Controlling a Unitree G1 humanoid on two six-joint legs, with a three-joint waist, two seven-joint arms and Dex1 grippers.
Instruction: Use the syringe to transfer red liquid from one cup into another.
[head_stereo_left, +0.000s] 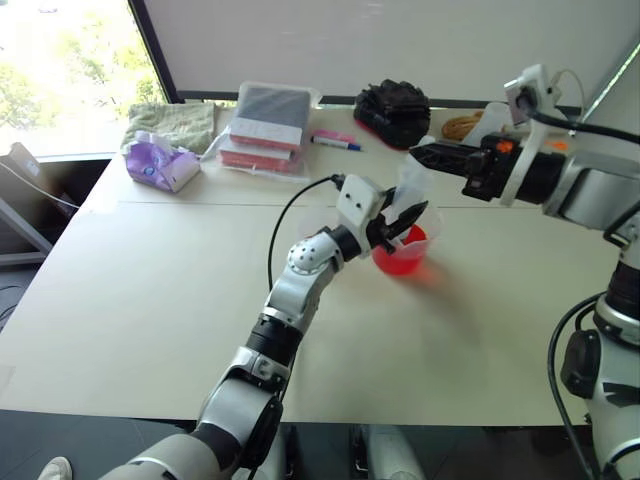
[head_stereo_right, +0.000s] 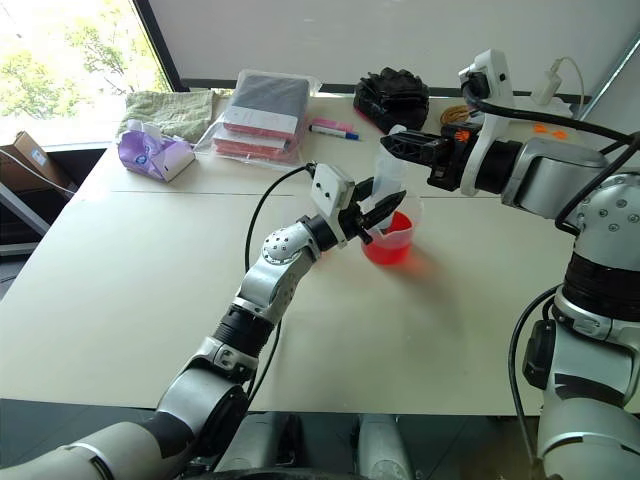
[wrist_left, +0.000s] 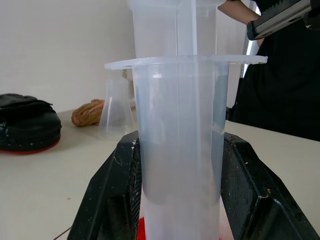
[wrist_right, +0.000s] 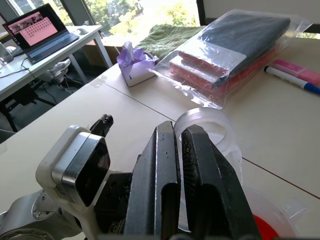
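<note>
The syringe (head_stereo_left: 411, 188) stands upright over the wide spouted cup (head_stereo_left: 402, 255), which holds red liquid (head_stereo_right: 386, 248). My left gripper (head_stereo_left: 405, 222) is shut on the clear barrel (wrist_left: 177, 150), one black finger on each side. The barrel looks empty, and the orange tip is hidden below. My right gripper (head_stereo_left: 418, 155) reaches in from the right, level, and is shut on the plunger's top (wrist_right: 202, 122). The smaller clear cup (wrist_left: 117, 107) stands farther back on the table, next to a brown coil.
Along the table's far edge lie a purple tissue pack (head_stereo_left: 160, 165), a green cloth (head_stereo_left: 172, 122), a plastic bag of books (head_stereo_left: 268, 125), a pink-and-blue marker (head_stereo_left: 335, 142), a black bag (head_stereo_left: 392, 108) and a brown coil (head_stereo_left: 462, 127). A laptop (wrist_right: 42, 32) sits on a side desk.
</note>
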